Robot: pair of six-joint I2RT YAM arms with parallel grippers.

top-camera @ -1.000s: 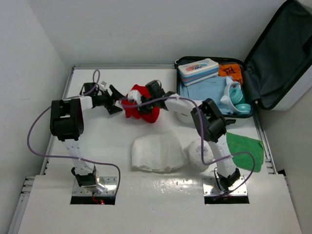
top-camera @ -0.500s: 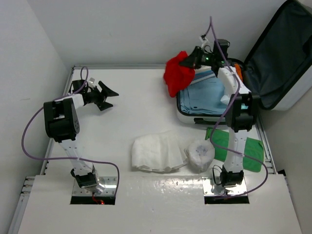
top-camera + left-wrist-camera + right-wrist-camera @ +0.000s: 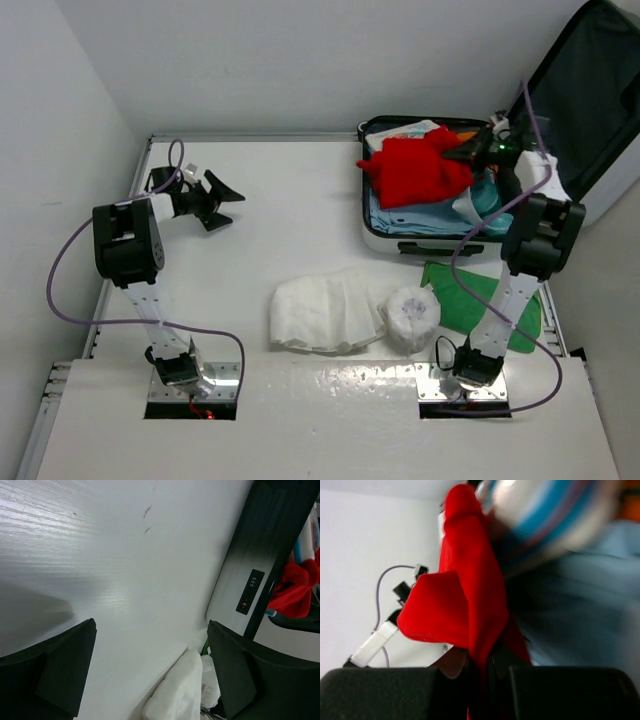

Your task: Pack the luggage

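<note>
The luggage (image 3: 415, 243) lies open at the back right, its dark-lined lid (image 3: 585, 95) standing up. Inside are a light blue cloth (image 3: 420, 215) and a teal-and-white item (image 3: 482, 202). A red cloth (image 3: 415, 168) hangs over the open half, and my right gripper (image 3: 468, 152) is shut on it. In the right wrist view the red cloth (image 3: 465, 595) is pinched between the fingers of the right gripper (image 3: 481, 667). My left gripper (image 3: 225, 198) stands open and holds nothing at the far left of the table; the left wrist view shows the left gripper (image 3: 150, 670) over bare tabletop.
A folded white cloth (image 3: 322, 310) and a white roll (image 3: 412, 312) lie near the front middle. A green cloth (image 3: 522, 305) lies beside the right arm's base. The white cloth (image 3: 182, 692) and the luggage side (image 3: 257, 555) also show in the left wrist view.
The right gripper carried the red cloth from mid-table up and right, then down over the luggage. The left gripper drew back to the left and stays open.
</note>
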